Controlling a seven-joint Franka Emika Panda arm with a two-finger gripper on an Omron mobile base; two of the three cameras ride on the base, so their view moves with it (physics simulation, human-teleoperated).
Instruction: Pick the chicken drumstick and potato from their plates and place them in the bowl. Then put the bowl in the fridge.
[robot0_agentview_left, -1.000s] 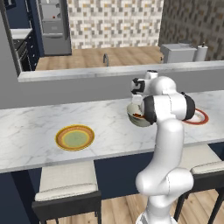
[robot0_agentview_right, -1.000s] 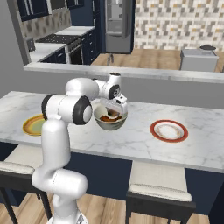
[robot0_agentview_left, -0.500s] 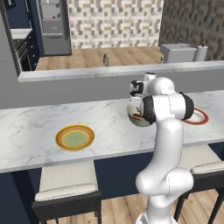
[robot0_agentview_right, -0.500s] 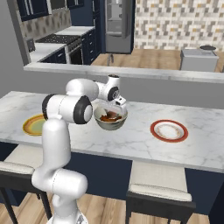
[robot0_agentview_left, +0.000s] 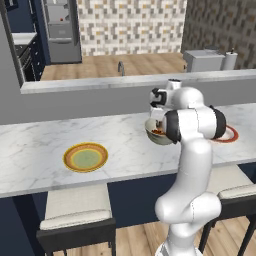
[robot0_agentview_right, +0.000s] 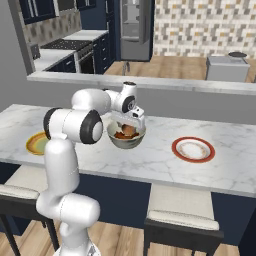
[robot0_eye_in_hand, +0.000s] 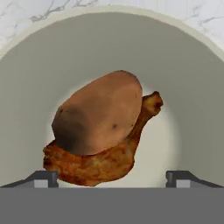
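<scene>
**Both foods in the bowl; fridge run still ahead**

The fridge stands far across the kitchen behind the raised ledge, its door open, well apart from everything the arm works on. It is the last stop of the task, so the base will probably have to drive there.

The marble tabletop carries two plates set well apart: the orange-rimmed plate with a pale green centre to the robot's left, and a red-rimmed plate to its right. Both lie bare, which fits the food having been gathered into one vessel.

Between them is the bowl, directly under the arm's wrist. Whether it rests on the marble or hangs just above it cannot be told from either side.

Inside, the potato lies on top of the chicken drumstick, the bone end poking out beside it.

The claw hovers over the bowl's mouth with its tips spread wide, touching neither the food nor the rim. By my reading, the filling is done and the next step is a grip on the rim.
</scene>
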